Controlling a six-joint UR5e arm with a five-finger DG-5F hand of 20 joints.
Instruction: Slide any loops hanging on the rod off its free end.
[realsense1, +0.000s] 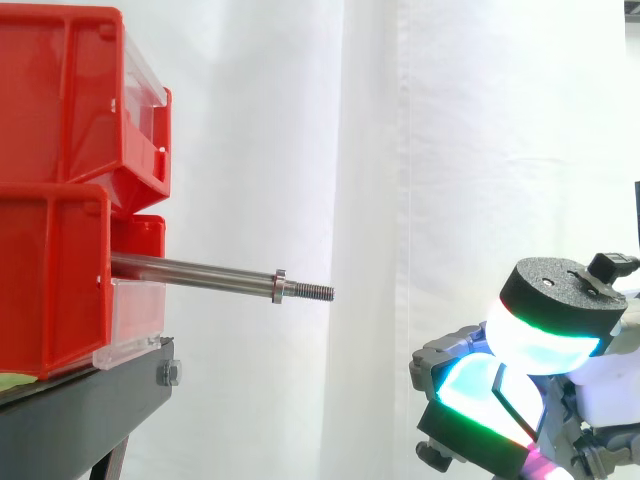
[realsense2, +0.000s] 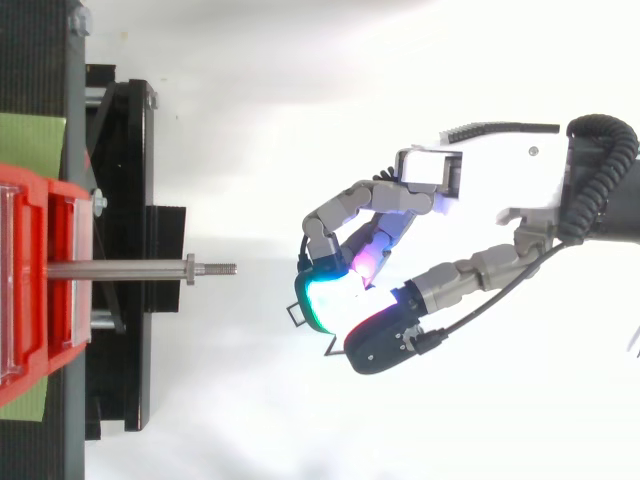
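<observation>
A steel rod sticks out level from between the red bins toward the right, ending in a collar and a bare threaded tip. Nothing hangs on the rod. My hand is to the right of the free end and lower than it, well apart from the tip. From above, the hand has its fingers curled with the glowing pads pressed together. Thin dark corners of a loop peek out beside the pads, pinched between them.
The red bins are stacked on a black stand at the left, with a clear front lip under the rod. A white curtain hangs behind. A green strip lies on the stand beside the bins.
</observation>
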